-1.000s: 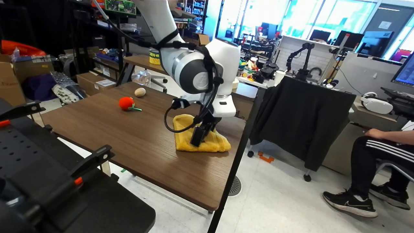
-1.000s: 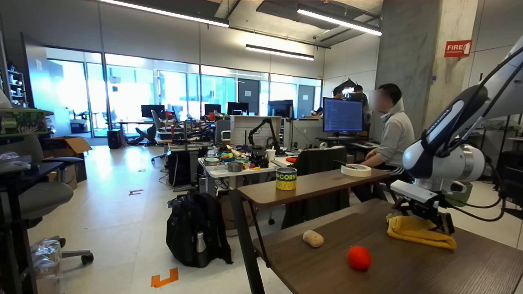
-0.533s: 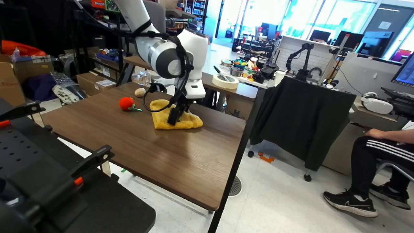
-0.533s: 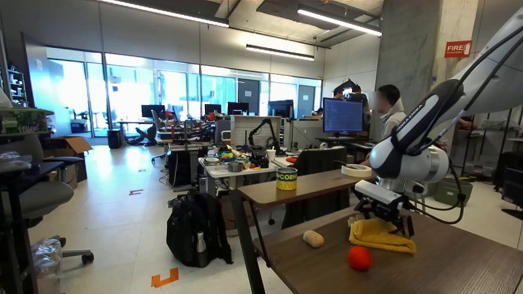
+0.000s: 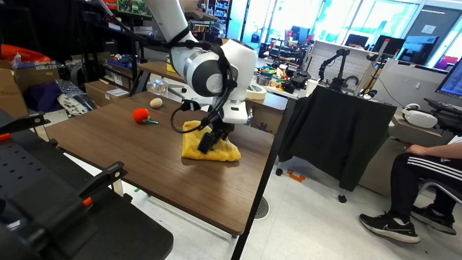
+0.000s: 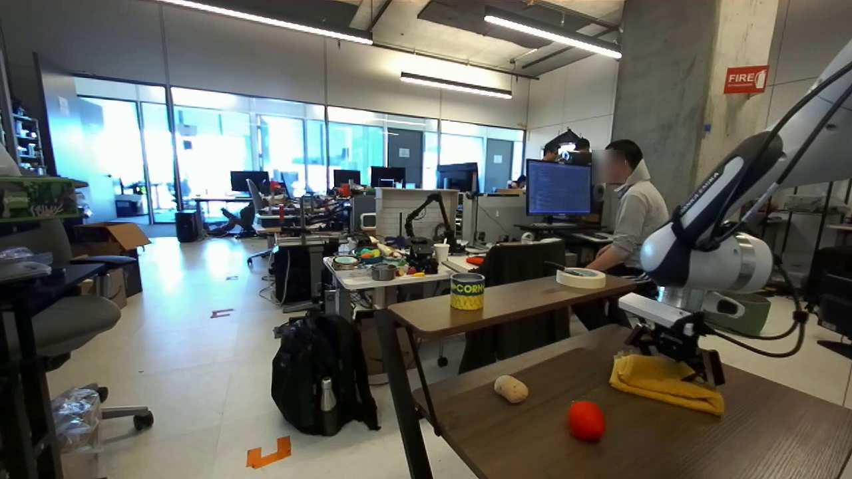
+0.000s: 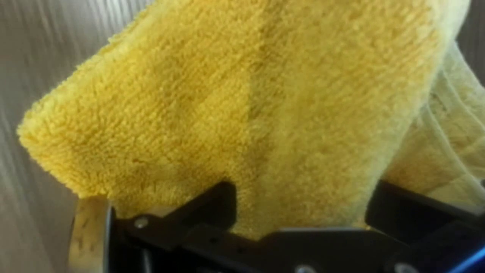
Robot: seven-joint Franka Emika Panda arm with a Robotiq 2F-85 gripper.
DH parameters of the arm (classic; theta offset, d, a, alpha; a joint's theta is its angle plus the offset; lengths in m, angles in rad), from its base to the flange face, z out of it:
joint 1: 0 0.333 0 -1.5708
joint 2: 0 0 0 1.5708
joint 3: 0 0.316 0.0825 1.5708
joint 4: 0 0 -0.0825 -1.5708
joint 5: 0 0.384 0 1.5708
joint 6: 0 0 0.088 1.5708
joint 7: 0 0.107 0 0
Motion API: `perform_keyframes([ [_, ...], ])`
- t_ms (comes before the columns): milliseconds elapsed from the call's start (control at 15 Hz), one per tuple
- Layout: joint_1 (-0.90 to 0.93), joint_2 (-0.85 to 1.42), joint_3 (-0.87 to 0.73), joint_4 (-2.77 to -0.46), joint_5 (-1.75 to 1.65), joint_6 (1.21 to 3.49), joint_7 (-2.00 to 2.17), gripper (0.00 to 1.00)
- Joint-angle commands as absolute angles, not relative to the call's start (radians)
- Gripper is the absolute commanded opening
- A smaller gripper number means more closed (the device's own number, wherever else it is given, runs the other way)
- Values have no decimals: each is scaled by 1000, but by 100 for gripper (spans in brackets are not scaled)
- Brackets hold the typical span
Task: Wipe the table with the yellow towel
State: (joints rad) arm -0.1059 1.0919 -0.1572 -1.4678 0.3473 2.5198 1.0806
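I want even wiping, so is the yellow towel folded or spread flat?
Folded: in an exterior view the yellow towel has a doubled edge, and the wrist view shows more cloth beneath its top layer.

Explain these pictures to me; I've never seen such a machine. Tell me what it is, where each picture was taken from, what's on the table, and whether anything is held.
The machine is a white and dark robot arm, ending in a pincer that serves as its hand. Two pictures are taken from outside it, from different places; the yellow close-up is taken from its wrist.

On the brown table lie a folded yellow towel, a round red thing with a green tail, and a pale potato-like lump.

The pincer is open, its jaws spread wide over the towel. It seems to press the towel down rather than pinch it, so nothing looks clearly held.
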Motion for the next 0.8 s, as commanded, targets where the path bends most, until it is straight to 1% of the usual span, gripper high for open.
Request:
perform_keyframes([
  [0,-150,1108,-228,-1562,346,2560,1139,100],
  [133,-173,1106,-257,-1596,339,2539,1157,100],
  [267,-214,1102,-244,-1625,349,2532,1127,100],
  [600,-283,1052,-93,-1692,407,2557,933,100],
  [733,-255,1018,-85,-1738,397,2562,866,100],
])
